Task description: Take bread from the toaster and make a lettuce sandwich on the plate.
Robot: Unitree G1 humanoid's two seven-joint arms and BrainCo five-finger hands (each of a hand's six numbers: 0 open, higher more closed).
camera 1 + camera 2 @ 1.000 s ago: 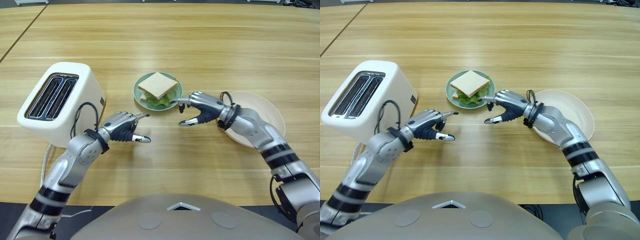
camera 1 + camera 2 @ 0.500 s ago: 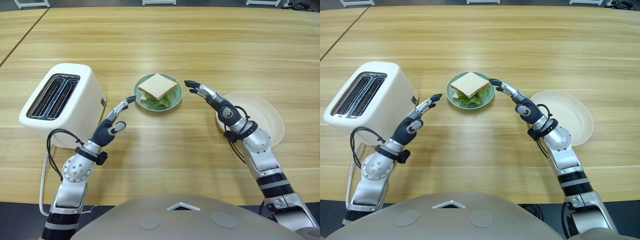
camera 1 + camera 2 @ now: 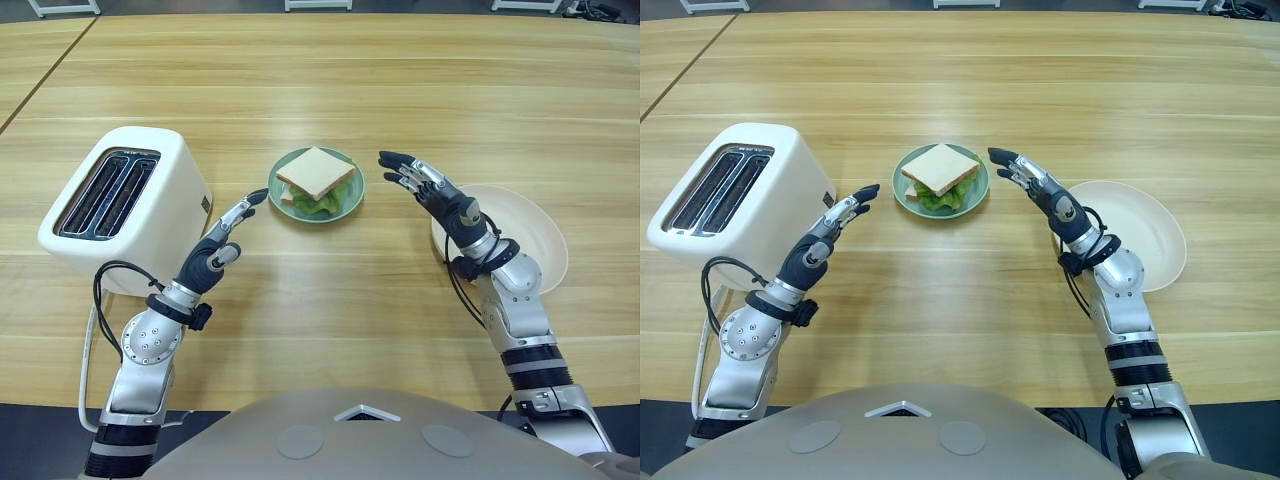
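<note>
A green plate [image 3: 349, 205] in the middle of the table carries a sandwich: a bread slice [image 3: 316, 171] on top, lettuce [image 3: 322, 200] under it and another slice at the bottom. The white toaster [image 3: 122, 208] stands to the left with both slots dark. My left hand [image 3: 222, 245] is raised between toaster and plate, fingers stretched out, holding nothing. My right hand [image 3: 432, 190] is held up just right of the plate, fingers spread and empty.
A cream bowl [image 3: 530, 226] sits at the right, behind my right forearm. The toaster's cable [image 3: 90, 330] trails off the table's front edge at the left. Bare wood stretches behind the plate.
Both hands have risen higher above the table, their fingers uncurling. In the last half second the right hand shifted slightly right. The view has tilted a little.
</note>
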